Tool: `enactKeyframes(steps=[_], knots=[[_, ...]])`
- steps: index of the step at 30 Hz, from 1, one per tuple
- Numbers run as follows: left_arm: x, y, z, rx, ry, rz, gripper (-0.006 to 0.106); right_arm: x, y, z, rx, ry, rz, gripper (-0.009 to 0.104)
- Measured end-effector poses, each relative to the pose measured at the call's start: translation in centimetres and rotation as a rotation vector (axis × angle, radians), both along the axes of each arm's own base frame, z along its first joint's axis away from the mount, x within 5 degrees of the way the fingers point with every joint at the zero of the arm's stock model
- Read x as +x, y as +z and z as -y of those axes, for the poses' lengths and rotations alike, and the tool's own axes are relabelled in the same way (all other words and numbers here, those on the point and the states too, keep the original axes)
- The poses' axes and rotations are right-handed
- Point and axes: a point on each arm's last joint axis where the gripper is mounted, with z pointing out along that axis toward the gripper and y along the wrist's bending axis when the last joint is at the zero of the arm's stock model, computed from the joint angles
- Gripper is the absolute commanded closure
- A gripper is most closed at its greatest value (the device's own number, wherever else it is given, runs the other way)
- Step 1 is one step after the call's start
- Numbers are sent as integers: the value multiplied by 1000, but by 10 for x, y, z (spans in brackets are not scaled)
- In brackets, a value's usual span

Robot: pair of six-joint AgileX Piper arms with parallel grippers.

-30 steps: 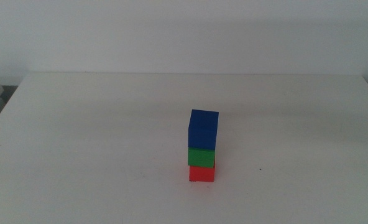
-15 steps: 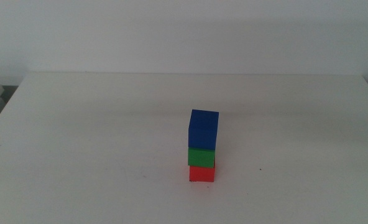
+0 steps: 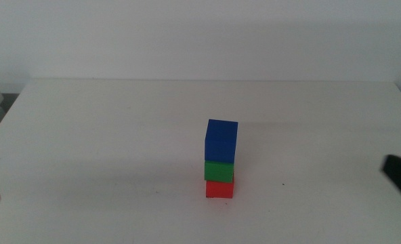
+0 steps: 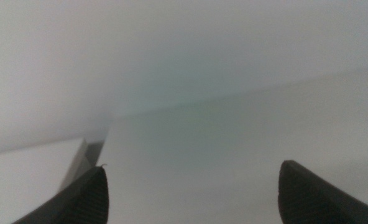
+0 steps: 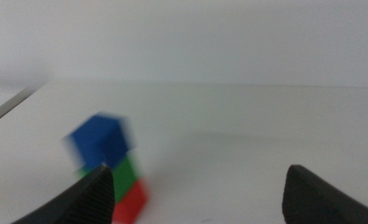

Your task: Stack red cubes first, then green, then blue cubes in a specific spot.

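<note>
Standing tower: three cubes piled in one column on the white table [image 3: 106, 135], a little right of centre and toward the near side.
Bottom: red cube [image 3: 219, 189] resting on the tabletop.
Middle: green cube [image 3: 219, 170] sitting on the red one.
Top: blue cube [image 3: 221, 140] sitting on the green one, roughly in line with the two below.
Spot marks: hidden under the tower or too faint to make out.
Speck: a lone dark speck [image 3: 283, 184] on the table just right of the tower.
Left gripper [image 4: 190, 193]: jaws spread wide, nothing between them; in the middle view only a dark tip at the lower left edge, well apart from the tower.
Right gripper [image 5: 196, 193]: jaws spread wide and empty; a dark tip at the right edge of the middle view, well apart from the tower; its wrist view shows the blurred tower beside one jaw.
Open room: bare tabletop on every side of the tower; far table edge well behind it.
</note>
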Motion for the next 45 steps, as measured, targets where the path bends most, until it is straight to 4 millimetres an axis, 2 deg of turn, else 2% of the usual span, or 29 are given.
enactKeyframes(steps=[3,6,13,19,31,45], knots=[[-2,-22,0,-3,0,-19,8,-5,-23,18,35,-147,28,17],[-4,-37,1,-20,-3,-22,8,-16,-47,31,44,-263,42,17],[2,-69,1,-71,6,-70,8,-39,-88,40,68,-360,135,17],[2,-75,0,-72,8,-82,8,-41,-93,41,67,-363,121,17],[3,-74,0,-76,14,-70,8,-41,-94,41,65,-364,113,17],[2,-75,-5,-188,86,-82,8,-41,-94,41,63,-364,113,17]])
